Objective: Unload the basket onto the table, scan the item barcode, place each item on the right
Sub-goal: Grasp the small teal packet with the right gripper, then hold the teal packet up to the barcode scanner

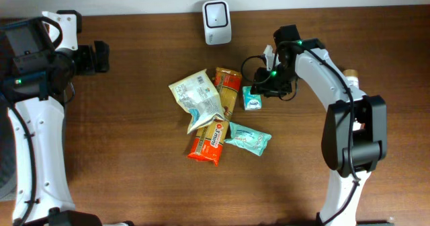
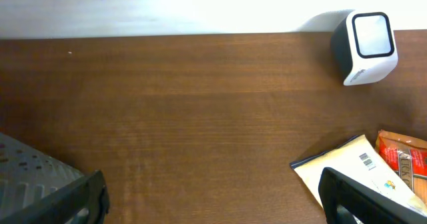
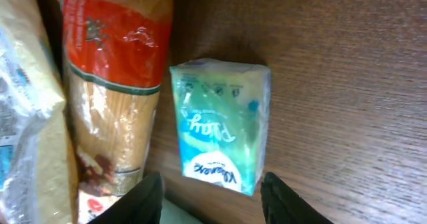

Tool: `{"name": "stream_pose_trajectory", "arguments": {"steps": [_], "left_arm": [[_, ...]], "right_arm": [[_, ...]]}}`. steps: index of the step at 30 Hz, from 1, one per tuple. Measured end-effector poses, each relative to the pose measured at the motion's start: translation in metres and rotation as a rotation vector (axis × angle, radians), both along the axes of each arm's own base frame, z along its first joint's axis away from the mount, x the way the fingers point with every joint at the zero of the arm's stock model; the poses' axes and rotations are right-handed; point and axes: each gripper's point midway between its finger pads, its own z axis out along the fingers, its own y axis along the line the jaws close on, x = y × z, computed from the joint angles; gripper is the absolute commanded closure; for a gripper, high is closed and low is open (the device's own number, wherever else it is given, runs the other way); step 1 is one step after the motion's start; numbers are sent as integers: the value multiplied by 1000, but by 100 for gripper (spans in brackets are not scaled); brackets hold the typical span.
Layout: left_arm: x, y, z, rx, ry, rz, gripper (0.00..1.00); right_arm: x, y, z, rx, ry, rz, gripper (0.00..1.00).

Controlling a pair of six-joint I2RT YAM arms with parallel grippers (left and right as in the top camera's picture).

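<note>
Right wrist view shows the teal tissue pack (image 3: 220,121) lying flat on the counter (image 3: 347,84) just beside the spaghetti packet (image 3: 110,97), the right end effector (image 3: 213,191) parted around its near end without clamping it, while the left end effector (image 2: 210,197) gapes wide and empty, well apart from the barcode scanner (image 2: 365,45).

The left arm (image 1: 30,132) is standing upright at the left side, its gripper (image 1: 101,56) pointing inward with the jaws spread wide. The right arm (image 1: 319,68) is reaching in from the right, bending at the elbow, its gripper (image 3: 212,184) tilting downward with the jaws parted.
</note>
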Motion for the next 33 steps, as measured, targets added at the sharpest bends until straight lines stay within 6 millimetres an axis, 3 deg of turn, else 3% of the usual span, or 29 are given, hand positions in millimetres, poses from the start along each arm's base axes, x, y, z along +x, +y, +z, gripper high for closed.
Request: {"name": "stream_pose_trajectory", "arguments": {"steps": [4, 8, 9, 11, 19, 23, 27, 29, 31, 33], "left_arm": [[0, 0, 0, 0, 0, 0, 1], [0, 0, 0, 0, 0, 0, 1], [0, 0, 0, 0, 0, 0, 1], [0, 0, 0, 0, 0, 0, 1], [0, 0, 0, 0, 0, 0, 1], [0, 0, 0, 0, 0, 0, 1], [0, 0, 0, 0, 0, 0, 1], [0, 0, 0, 0, 0, 0, 1], [0, 0, 0, 0, 0, 0, 1], [0, 0, 0, 0, 0, 0, 1]], "right_arm": [[-6, -2, -21, -14, 41, -2, 56], [-13, -4, -41, -26, 96, -11, 69], [-12, -4, -41, -25, 96, -11, 74], [-13, -3, -41, -21, 99, -14, 96], [-16, 7, -34, 72, 117, -6, 96], [-15, 29, -2, 370, 87, 65, 96], [-1, 28, 80, 744, -69, 97, 96], [3, 26, 109, 867, -134, 114, 96], [4, 28, 132, 990, -174, 139, 96], [2, 29, 139, 1033, -174, 144, 96]]}}
